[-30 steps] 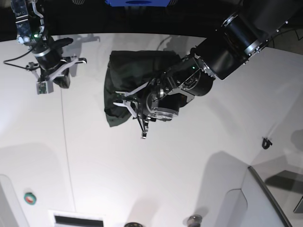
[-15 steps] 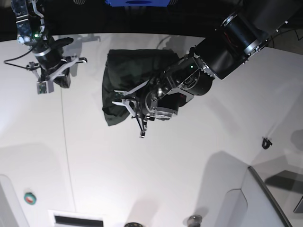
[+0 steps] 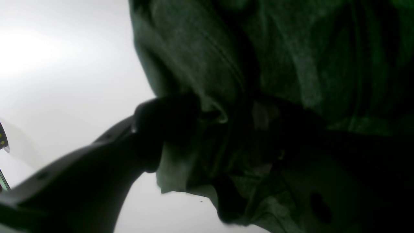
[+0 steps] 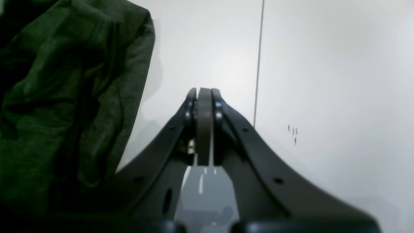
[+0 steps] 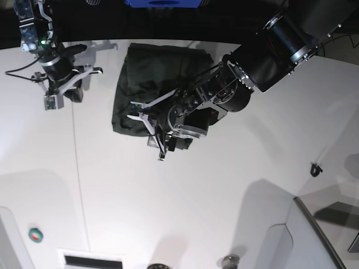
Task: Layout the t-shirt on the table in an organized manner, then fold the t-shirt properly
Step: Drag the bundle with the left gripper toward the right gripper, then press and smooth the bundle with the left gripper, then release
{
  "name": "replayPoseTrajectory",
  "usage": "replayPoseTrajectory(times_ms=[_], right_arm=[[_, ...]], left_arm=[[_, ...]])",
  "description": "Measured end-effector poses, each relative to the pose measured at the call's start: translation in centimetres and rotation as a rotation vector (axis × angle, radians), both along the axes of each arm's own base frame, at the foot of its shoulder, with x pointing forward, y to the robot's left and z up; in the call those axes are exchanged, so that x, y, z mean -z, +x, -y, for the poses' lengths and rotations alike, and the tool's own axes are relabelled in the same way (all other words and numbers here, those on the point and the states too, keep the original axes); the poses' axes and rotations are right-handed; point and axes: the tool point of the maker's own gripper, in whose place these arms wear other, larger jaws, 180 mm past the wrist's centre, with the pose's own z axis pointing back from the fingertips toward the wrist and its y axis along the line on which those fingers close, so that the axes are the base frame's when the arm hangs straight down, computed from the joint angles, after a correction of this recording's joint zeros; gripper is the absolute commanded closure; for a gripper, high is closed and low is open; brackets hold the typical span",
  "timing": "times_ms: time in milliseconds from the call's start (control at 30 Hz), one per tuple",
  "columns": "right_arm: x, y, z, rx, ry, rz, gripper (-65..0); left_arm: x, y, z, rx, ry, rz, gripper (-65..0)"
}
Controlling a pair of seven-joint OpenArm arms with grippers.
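The t-shirt (image 5: 147, 84) lies bunched under the left hand (image 5: 147, 131), fingers spread at its near edge; the closed, empty right hand (image 5: 70, 78) hangs well left.

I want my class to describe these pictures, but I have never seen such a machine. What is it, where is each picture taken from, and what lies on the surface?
It is a robot with two arms, each ending in jaws. One picture looks down from overhead; the other two come from cameras on each wrist. On the white table lies a crumpled dark green t-shirt. The left gripper reaches over the shirt's edge with its jaws spread; whether it grips cloth is unclear. The right gripper is shut, holds nothing and stands beside the shirt.
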Motion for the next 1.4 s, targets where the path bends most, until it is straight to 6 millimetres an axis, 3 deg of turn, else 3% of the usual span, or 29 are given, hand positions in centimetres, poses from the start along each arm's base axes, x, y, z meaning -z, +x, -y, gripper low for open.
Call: replayPoseTrajectory(times_ms=[133, 267, 433, 700, 1167, 1400], right_arm=[[0.0, 0.0, 0.0, 0.0, -0.001, 0.0, -0.8], [0.0, 0.0, 0.0, 0.0, 0.0, 0.001, -0.8], [0.0, 0.0, 0.0, 0.0, 0.0, 0.0, -0.8], [0.0, 0.0, 0.0, 0.0, 0.0, 0.001, -0.8], [0.0, 0.0, 0.0, -0.001, 0.0, 0.0, -0.8], [0.0, 0.0, 0.0, -0.001, 0.001, 0.0, -0.8]], left_arm=[[-0.1, 0.3, -0.3, -0.011, 0.014, 0.004, -39.2], [-1.1, 1.8, -1.0, -0.014, 0.062, 0.05, -39.2], [-3.7, 2.6, 0.5, 0.005, 0.009, 0.111, -39.2], [-5.1, 3.1, 0.6, -0.002, 0.024, 0.162, -38.8], [-4.5, 2.8, -0.2, -0.017, 0.068, 0.159, -38.3], [-3.8, 2.8, -2.1, -0.031, 0.105, 0.152, -38.2]])
